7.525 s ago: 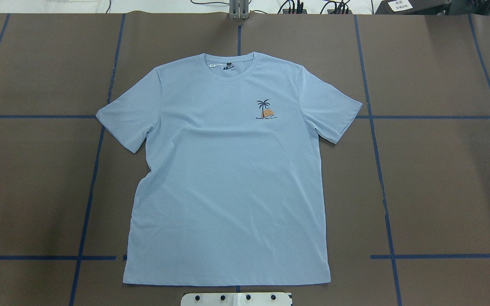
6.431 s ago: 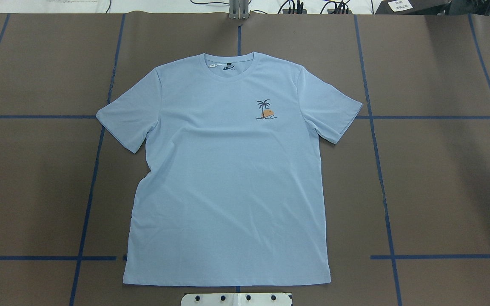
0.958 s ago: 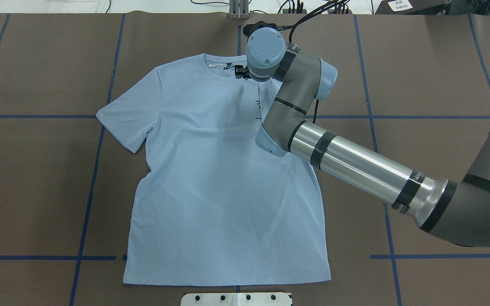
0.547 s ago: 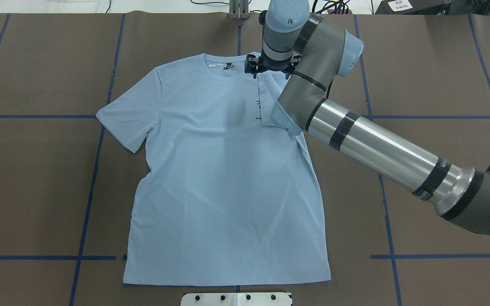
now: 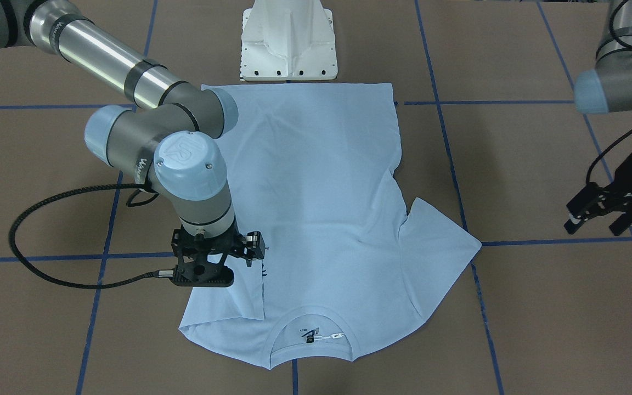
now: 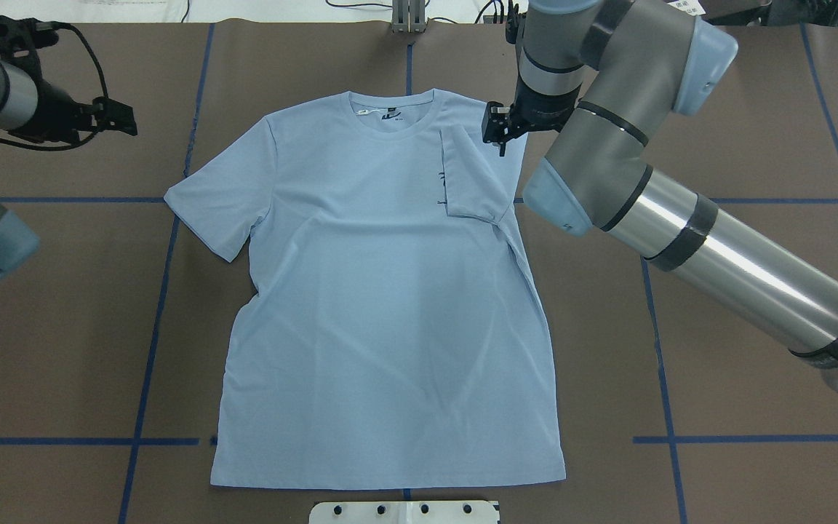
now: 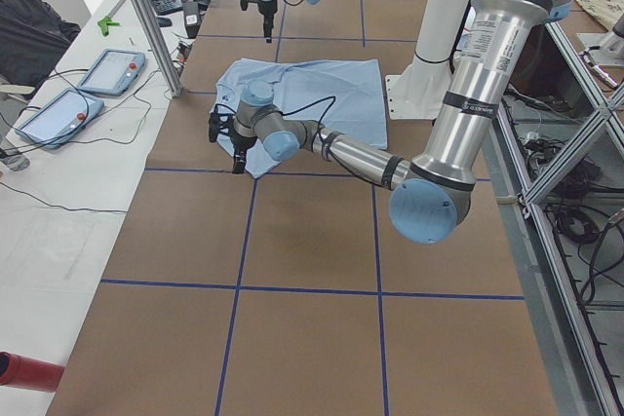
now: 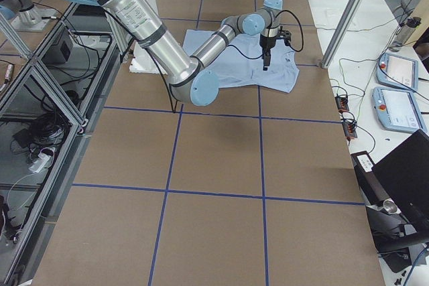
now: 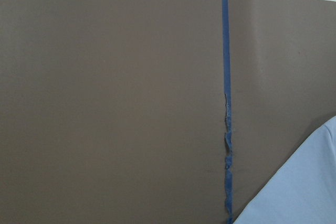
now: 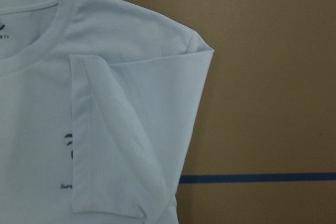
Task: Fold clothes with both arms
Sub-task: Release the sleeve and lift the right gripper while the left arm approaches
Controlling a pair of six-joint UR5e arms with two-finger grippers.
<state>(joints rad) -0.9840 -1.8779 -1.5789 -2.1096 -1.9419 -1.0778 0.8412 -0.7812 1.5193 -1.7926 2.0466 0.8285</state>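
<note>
The pale blue T-shirt (image 6: 390,306) lies flat, front up, collar (image 6: 392,116) at the far side. Its right sleeve (image 6: 471,178) is folded inward over the chest and covers most of the print (image 10: 68,150). My right gripper (image 6: 499,129) hovers open and empty over the shirt's right shoulder, beside the folded sleeve; it also shows in the front-facing view (image 5: 218,259). My left gripper (image 6: 119,118) is open and empty above bare table, to the left of the flat left sleeve (image 6: 215,211). The left wrist view catches only a shirt corner (image 9: 315,182).
The brown table cover (image 6: 753,327) carries blue tape lines (image 6: 150,349). The white pedestal base (image 5: 288,41) stands at the shirt's hem side. Tablets (image 7: 107,70) and cables lie beyond the far table edge.
The right gripper has moved right and away from the folded sleeve, which now lies flat on the chest. The left arm has come into view at the upper left.
</note>
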